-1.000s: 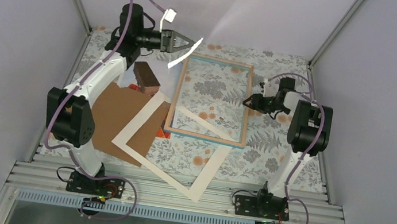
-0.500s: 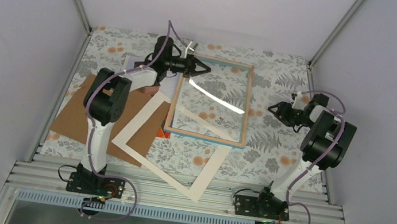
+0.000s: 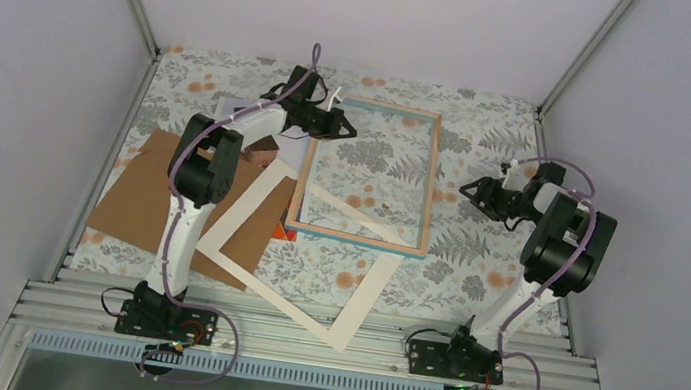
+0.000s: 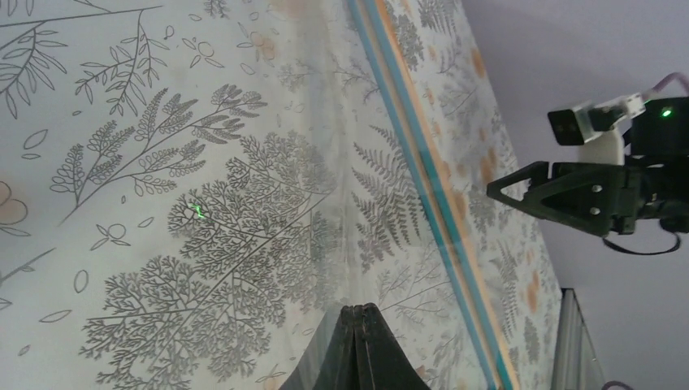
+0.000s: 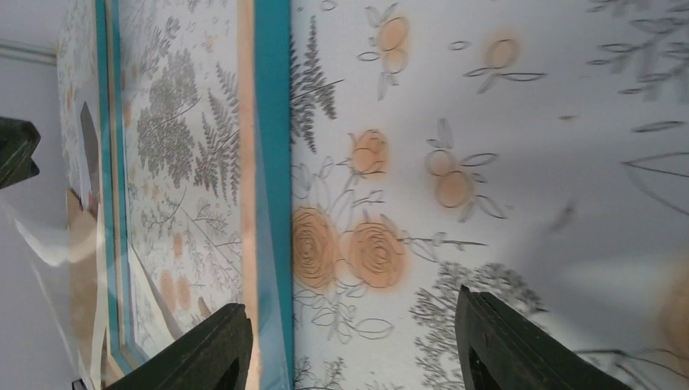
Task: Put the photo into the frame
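Observation:
The frame (image 3: 429, 181), turquoise-rimmed with wood edges, lies flat at the table's middle. My left gripper (image 3: 346, 127) is low at its far left corner. In the left wrist view it (image 4: 361, 313) is shut on the edge of the clear pane (image 4: 244, 203), which it still holds up. My right gripper (image 3: 468, 188) is open just right of the frame. In the right wrist view it (image 5: 349, 333) straddles the turquoise rim (image 5: 272, 162). The photo is mostly hidden; a brown patch (image 3: 260, 153) and an orange-red sliver (image 3: 284, 234) show.
A cream mat border (image 3: 303, 295) lies tilted under the frame's near left corner and over a brown backing board (image 3: 144, 204) at the left. Grey walls enclose the floral table on three sides, and a metal rail runs along the near edge.
My left gripper came down from high at the back and lowered the clear pane toward the frame. My right gripper drew back to the right, off the frame's right edge.

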`<control>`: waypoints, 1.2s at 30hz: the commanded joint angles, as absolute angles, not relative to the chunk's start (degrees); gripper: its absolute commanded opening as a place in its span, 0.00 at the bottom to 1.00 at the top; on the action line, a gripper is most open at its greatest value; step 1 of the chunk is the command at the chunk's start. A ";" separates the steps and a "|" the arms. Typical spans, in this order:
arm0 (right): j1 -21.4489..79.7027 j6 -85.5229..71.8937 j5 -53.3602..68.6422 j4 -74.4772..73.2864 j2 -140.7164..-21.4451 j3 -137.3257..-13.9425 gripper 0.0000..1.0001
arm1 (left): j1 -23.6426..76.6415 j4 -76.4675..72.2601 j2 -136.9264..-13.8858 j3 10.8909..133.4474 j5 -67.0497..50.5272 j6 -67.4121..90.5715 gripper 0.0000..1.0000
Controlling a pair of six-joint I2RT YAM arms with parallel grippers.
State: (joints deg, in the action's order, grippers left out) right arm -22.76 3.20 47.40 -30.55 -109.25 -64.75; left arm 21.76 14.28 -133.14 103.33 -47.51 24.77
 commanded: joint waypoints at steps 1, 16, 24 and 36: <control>-19.85 3.16 49.77 -30.14 -106.71 -64.41 0.63 | 22.00 20.76 -135.35 106.83 -45.76 18.55 0.02; -16.50 6.34 45.74 -31.63 -106.43 -64.60 0.63 | 22.08 29.28 -140.39 114.62 -47.90 12.90 0.02; -15.40 6.94 45.53 -31.71 -105.99 -64.34 0.63 | 21.80 30.23 -139.96 113.64 -47.68 12.50 0.02; -14.38 7.25 45.15 -31.73 -106.38 -64.34 0.63 | 21.64 30.89 -138.07 112.40 -48.88 13.21 0.02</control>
